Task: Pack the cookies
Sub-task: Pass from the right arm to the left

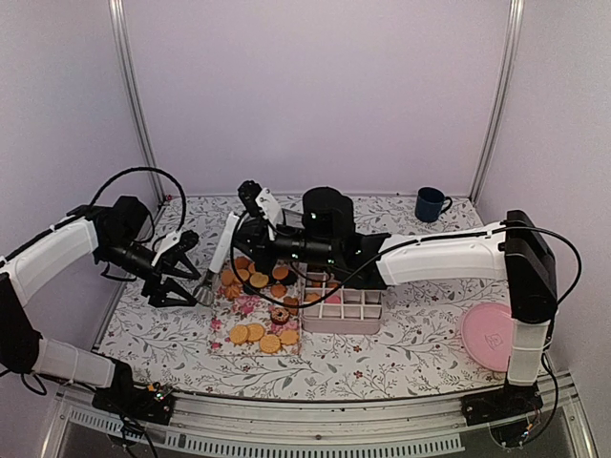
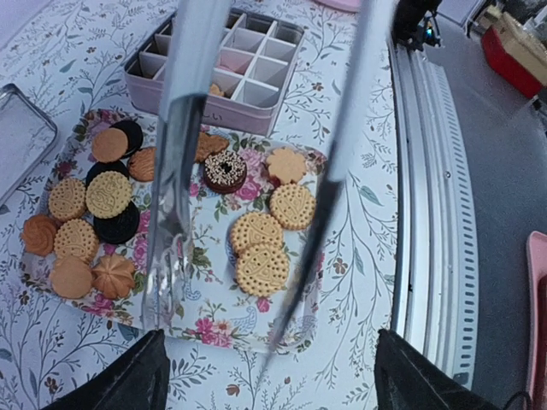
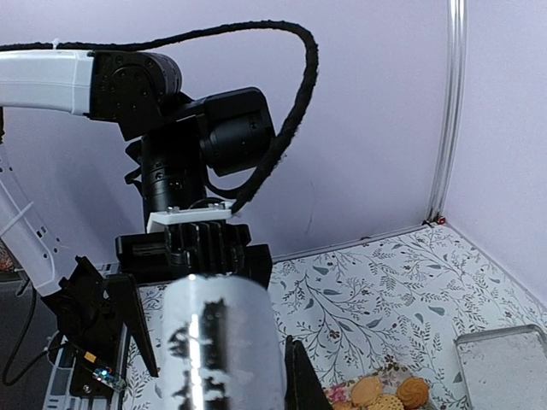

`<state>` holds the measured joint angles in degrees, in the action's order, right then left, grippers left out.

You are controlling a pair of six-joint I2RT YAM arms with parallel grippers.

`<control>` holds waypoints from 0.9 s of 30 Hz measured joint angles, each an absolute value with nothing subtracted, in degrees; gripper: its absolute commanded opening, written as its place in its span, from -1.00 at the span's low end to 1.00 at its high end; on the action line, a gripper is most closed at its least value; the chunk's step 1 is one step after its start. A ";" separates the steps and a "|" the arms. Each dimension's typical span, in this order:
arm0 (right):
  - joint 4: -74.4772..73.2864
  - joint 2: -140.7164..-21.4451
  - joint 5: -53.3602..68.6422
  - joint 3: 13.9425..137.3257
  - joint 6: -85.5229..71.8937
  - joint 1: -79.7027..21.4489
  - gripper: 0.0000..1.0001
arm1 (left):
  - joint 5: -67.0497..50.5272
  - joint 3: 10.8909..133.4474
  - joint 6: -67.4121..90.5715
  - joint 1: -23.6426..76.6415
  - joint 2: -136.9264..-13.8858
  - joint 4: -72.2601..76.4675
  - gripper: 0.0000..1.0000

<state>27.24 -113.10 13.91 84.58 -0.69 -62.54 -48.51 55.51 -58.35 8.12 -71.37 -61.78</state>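
Note:
The cookies [image 2: 109, 195], golden, dark and one chocolate ring, lie spread on a floral tray [image 2: 214, 320], which also shows in the top view [image 1: 256, 307]. To the right of it stands the pale pink divided box [image 2: 162, 90], with a cookie [image 2: 216, 89] in one cell. My right gripper [image 1: 251, 204] reaches across from the right and is shut on the upper end of metal tongs [image 3: 220, 350]. The tongs' two blades [image 2: 171, 213] hang down over the tray. My left gripper [image 2: 269, 342] is open, its black fingers [image 2: 128, 384] standing wide on either side of the blade tips without touching them.
A pink plate [image 1: 489, 336] lies at the front right and a blue mug [image 1: 431, 203] stands at the back right. A shallow metal tin [image 2: 21, 137] sits beside the floral tray. The divided box [image 1: 342, 305] is right of the tray.

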 measured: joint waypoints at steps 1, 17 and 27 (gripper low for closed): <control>27.07 -113.03 13.28 84.58 -0.14 -62.57 -1.00 | -48.60 55.55 -58.46 8.14 -71.37 -62.17 0.67; 27.00 -112.73 12.82 84.93 1.50 -62.19 -1.00 | -49.47 55.55 -58.54 8.14 -72.95 -62.76 0.59; 27.53 -112.79 16.21 86.08 -0.56 -62.04 -1.00 | -53.36 55.81 -60.66 8.54 -76.90 -64.53 -0.33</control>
